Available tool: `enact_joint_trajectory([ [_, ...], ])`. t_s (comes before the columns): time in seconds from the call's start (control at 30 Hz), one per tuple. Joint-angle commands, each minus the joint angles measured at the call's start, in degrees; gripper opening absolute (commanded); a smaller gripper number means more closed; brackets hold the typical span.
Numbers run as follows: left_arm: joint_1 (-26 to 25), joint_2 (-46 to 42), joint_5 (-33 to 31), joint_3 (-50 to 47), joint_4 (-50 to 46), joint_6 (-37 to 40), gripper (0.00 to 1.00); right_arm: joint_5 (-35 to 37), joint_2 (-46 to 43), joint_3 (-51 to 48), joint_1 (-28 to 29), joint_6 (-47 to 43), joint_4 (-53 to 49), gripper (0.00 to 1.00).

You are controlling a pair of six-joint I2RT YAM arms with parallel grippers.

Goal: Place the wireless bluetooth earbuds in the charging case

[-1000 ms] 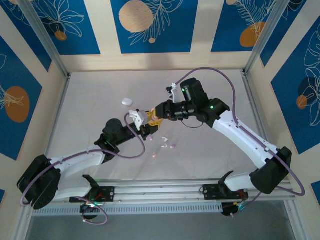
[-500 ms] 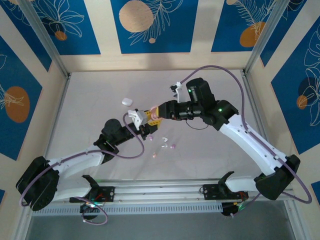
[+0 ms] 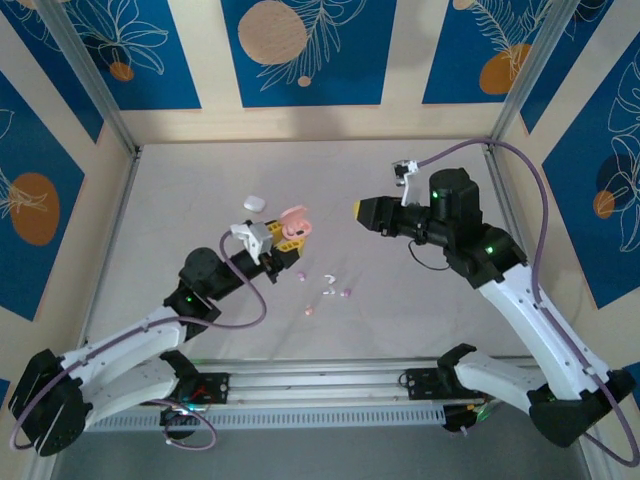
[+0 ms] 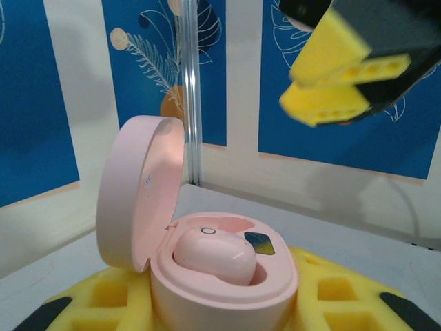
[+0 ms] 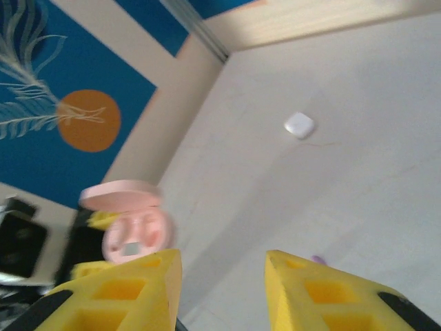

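Observation:
A pink charging case stands open in my left gripper, which is shut on its base. In the left wrist view the lid is tipped up at the left and one pink earbud lies in a socket, with yellow fingers on either side of the case. My right gripper hovers open and holds nothing, off to the right of the case. Several loose earbuds lie on the table: a purple one, a white one and a pink one.
A shut white case lies behind the left gripper, and in the right wrist view it sits far out on the table. Blue patterned walls and metal posts close in the pale table. The right gripper's fingertips hang to the right of the pink case.
The right gripper has pulled back to the right, away from the pink case. The left arm has shifted left, carrying the case up and back, its open lid now showing.

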Motion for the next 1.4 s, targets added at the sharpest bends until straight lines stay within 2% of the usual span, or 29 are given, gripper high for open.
enact_joint_trajectory([
  [0.0,-0.6,-3.1,-1.6,-0.1,-4.5,-0.7,0.31,-1.4,1.4,-3.2,-1.8,0.4,-4.3,0.38],
  [0.23,-0.6,-9.3,-3.3,1.1,-11.6,-0.4,0.3,-10.5,7.0,-6.1,-4.4,2.0,-5.9,0.38],
  [0.5,-0.6,-14.3,-4.1,2.2,-17.6,-0.2,0.3,-15.1,14.8,-6.2,-3.2,2.4,-6.3,0.38],
  [0.97,-0.7,-16.2,-4.7,3.3,-21.5,0.7,0.29,-14.6,21.0,-9.9,3.8,5.5,-3.0,0.37],
  [1.37,-0.3,-18.8,-10.7,2.9,-26.8,3.2,0.29,-12.1,23.8,-12.2,8.3,7.7,-1.2,0.36],
])
